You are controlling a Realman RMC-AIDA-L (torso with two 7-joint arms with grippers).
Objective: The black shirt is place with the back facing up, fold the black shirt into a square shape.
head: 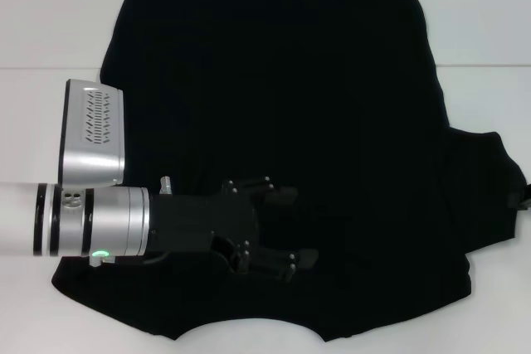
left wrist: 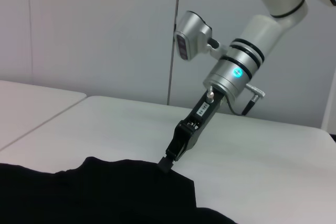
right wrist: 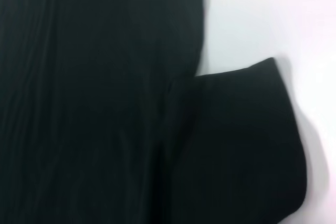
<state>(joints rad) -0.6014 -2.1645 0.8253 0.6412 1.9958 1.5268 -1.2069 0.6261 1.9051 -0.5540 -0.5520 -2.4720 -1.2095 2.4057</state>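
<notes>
Lying spread across the white worktop (head: 50, 14), the black shirt (head: 290, 105) had one sleeve sticking out toward the robot's right. The left gripper (head: 290, 228) reached in from the left above the shirt's near part, its fingers apart and holding nothing. The right gripper (left wrist: 167, 164) was at the edge of that right sleeve, though whether it pinched the fabric couldn't be told.

The left gripper (head: 290, 228) covers part of the black shirt (head: 315, 105), black on black, so its outline blurs into the cloth. The shirt's far hem lies just inside the head view's top edge. The right gripper (left wrist: 167, 163) sits at the sleeve's edge; whether its fingertips pinch the fabric can't be told. Right wrist view is soft.
</notes>
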